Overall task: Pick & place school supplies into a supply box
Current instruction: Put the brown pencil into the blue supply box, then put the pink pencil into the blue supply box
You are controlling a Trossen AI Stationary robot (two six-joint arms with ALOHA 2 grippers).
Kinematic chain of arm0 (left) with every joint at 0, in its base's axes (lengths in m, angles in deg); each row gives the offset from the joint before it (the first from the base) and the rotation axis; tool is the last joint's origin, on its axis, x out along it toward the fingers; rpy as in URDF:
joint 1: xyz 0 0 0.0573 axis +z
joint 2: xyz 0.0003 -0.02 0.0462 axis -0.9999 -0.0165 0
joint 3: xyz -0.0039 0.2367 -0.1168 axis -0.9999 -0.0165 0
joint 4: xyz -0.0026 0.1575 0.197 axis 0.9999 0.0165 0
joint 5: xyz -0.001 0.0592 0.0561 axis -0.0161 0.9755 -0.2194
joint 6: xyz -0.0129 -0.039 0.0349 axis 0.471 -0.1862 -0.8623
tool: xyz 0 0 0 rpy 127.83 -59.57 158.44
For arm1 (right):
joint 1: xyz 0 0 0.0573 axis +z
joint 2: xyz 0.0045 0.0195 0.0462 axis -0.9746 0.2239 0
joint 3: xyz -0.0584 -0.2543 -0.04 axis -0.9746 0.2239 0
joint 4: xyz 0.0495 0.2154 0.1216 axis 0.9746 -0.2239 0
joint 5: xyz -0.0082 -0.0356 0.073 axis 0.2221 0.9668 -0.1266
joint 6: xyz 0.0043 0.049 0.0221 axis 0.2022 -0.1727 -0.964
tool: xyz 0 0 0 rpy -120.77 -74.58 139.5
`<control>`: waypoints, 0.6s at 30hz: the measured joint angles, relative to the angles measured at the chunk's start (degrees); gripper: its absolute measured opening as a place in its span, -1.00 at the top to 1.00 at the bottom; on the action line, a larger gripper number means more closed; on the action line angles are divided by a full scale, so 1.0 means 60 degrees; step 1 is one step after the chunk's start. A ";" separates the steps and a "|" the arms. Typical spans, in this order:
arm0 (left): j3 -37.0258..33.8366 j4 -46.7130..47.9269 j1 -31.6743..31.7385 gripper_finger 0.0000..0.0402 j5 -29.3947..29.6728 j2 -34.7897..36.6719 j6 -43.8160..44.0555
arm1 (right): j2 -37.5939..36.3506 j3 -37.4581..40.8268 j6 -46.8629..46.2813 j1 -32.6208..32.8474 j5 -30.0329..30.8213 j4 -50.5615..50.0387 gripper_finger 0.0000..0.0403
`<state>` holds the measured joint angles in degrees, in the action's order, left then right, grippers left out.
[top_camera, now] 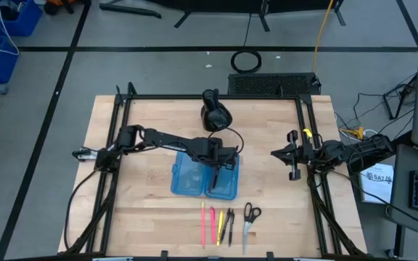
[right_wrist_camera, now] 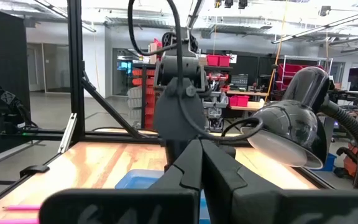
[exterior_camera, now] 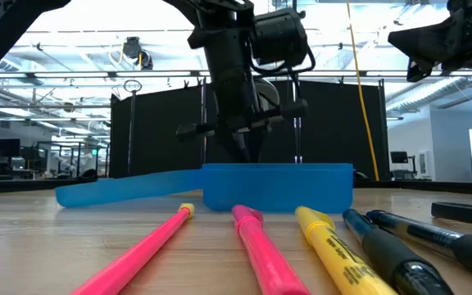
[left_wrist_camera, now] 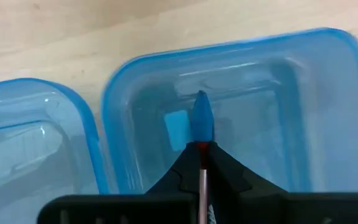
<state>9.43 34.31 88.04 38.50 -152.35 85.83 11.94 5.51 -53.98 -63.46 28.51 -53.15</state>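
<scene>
Both matte-black jointed arms are trailing looped black cables; left gripper is showing wedge-shaped black fingers.

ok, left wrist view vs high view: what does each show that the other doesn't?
Left wrist only: the left gripper shut on a thin pen with a blue tip, pointing down into one half of the supply box.

High only: the remaining pens and scissors lined up on the table nearer the front edge, a black lump-shaped object behind the box, and the right gripper, shut, waiting at the right side.

Both: the open blue box, left gripper above it.
</scene>
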 joint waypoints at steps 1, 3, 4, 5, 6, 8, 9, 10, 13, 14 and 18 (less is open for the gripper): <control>0.0000 -0.0029 -0.0009 0.92 0.0004 -0.0061 0.0001 | 0.0000 -0.0001 0.0000 0.0000 0.0000 -0.0004 1.00; -0.0006 -0.0013 -0.0022 0.95 0.0008 -0.0127 -0.0048 | 0.0000 -0.0003 0.0000 0.0000 0.0000 -0.0005 1.00; -0.0006 -0.0033 -0.0022 0.96 0.0008 -0.0153 -0.0098 | 0.0000 -0.0001 0.0000 -0.0002 0.0000 -0.0002 1.00; 0.0000 -0.0050 -0.0022 0.98 0.0000 -0.0161 -0.0093 | 0.0000 -0.0001 0.0000 -0.0003 0.0000 -0.0009 1.00; 0.0000 -0.0034 -0.0022 0.98 0.0001 -0.0180 -0.0086 | 0.0000 -0.0001 0.0000 -0.0001 0.0000 -0.0011 1.00; 0.0000 -0.0032 -0.0022 0.96 0.0008 -0.0218 -0.0077 | 0.0000 -0.0001 0.0000 -0.0001 0.0000 -0.0012 1.00; 0.0000 -0.0029 -0.0022 0.93 0.0012 -0.0215 -0.0079 | 0.0000 0.0000 0.0000 0.0000 0.0000 -0.0033 1.00; 0.0000 -0.0027 -0.0022 0.89 0.0010 -0.0210 -0.0103 | 0.0003 -0.0003 0.0000 -0.0003 0.0000 -0.0032 1.00; 0.0000 -0.0019 -0.0044 0.73 0.0002 -0.0218 -0.0256 | 0.0000 0.0000 0.0000 0.0000 0.0000 -0.0029 1.00; 0.0000 -0.0002 -0.0058 0.67 0.0001 -0.0207 -0.0280 | 0.0000 -0.0001 0.0000 -0.0002 0.0000 -0.0029 1.00; 0.0116 0.0079 -0.0133 0.41 0.0017 -0.0099 -0.0566 | 0.0000 -0.0003 0.0000 -0.0003 0.0000 -0.0029 1.00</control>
<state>10.13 34.78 87.24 38.61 -152.94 82.43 11.94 5.49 -53.98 -63.48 28.51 -53.33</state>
